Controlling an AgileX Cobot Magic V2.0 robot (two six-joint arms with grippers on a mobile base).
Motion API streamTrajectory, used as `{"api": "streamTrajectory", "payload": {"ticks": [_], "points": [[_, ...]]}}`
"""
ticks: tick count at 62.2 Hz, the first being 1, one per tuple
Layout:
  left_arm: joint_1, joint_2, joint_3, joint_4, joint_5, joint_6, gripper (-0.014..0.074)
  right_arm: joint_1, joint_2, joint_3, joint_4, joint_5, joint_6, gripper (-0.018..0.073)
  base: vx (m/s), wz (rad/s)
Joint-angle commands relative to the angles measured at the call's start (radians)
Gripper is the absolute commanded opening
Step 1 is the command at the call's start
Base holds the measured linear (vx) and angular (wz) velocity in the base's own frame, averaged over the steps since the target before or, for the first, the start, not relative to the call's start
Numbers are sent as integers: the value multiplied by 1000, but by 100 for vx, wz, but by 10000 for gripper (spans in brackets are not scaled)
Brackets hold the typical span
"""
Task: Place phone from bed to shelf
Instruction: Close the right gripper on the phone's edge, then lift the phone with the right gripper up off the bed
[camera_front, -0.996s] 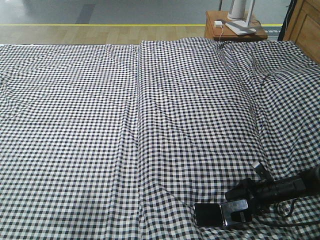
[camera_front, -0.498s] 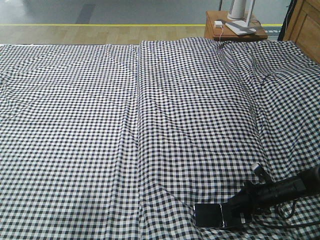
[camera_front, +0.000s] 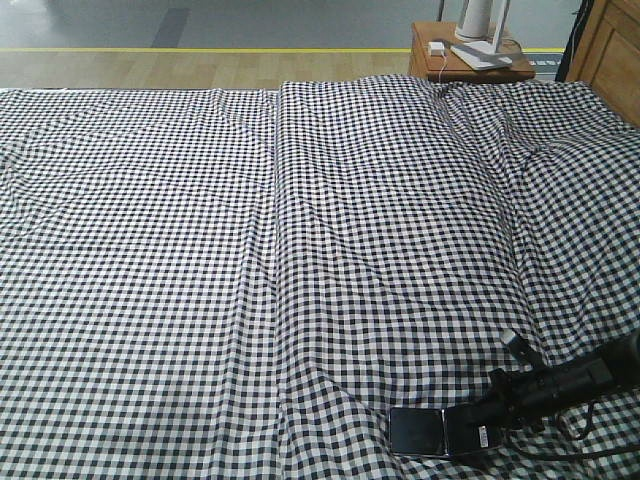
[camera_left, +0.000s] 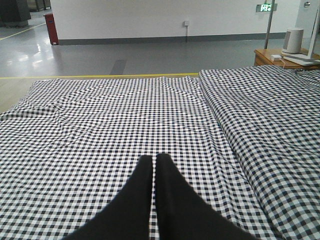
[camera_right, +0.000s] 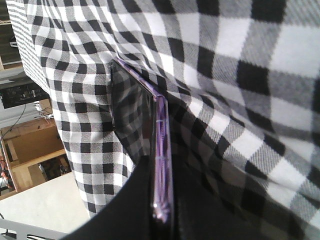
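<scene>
phone (camera_front: 417, 432) is clamped by right gripper (camera_front: 465, 434), low on bed (camera_front: 300, 250) | left gripper (camera_left: 154, 161) is held clenched, nothing in it, above bed

**Grasp Status, Right Wrist View**

The phone (camera_right: 131, 107) is seen edge-on. Its glossy black face mirrors the checks, and its pinkish-purple metallic edge faces the camera. The gripper (camera_right: 161, 200) sets one black finger against each face of the phone's near end. Gingham fabric of the bed (camera_right: 240, 75) lies all around.
</scene>
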Motion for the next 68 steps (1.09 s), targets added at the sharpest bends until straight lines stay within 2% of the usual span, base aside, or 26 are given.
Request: {"api": "streamTrajectory", "payload": {"ticks": [1, 13, 21, 48, 54, 68], "points": [[0, -8, 7, -9, -70, 0, 1, 1, -92, 0, 17, 140, -6, -9, 0, 0], [0, -8, 7, -9, -70, 0, 1, 1, -201, 120, 64, 140, -127, -6, 0, 0], [0, -8, 7, -9, -70, 0, 1, 1, -281, 196, 108, 140, -167, -3, 0, 0], [0, -8, 7, -9, -70, 0, 1, 1, -630, 349, 107, 140, -127, -2, 0, 0], [0, -8, 7, -9, -70, 0, 1, 1, -749, 401, 112, 140, -90, -2, 0, 0], [0, -8, 7, -9, -70, 0, 1, 1, -1031, 530, 122, 140, -89, -2, 0, 0]]}}
